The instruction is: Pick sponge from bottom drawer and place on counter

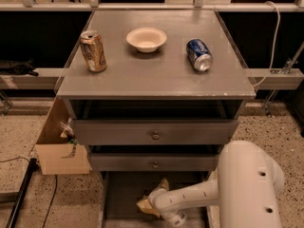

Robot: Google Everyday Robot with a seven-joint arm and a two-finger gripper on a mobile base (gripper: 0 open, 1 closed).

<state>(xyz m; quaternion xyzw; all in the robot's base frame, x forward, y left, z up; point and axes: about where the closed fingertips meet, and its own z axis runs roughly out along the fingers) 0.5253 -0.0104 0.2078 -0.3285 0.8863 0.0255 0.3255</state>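
Your gripper (154,199) reaches low into the open bottom drawer (124,194) because the sponge (144,206) lies right at its tip, jaws open, with the counter (156,77) well above it.

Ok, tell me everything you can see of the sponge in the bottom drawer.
The sponge is a small pale yellow pad, soft-looking, in the open bottom drawer over its dark floor. The gripper is right at it and covers part of it, so only its left part shows.
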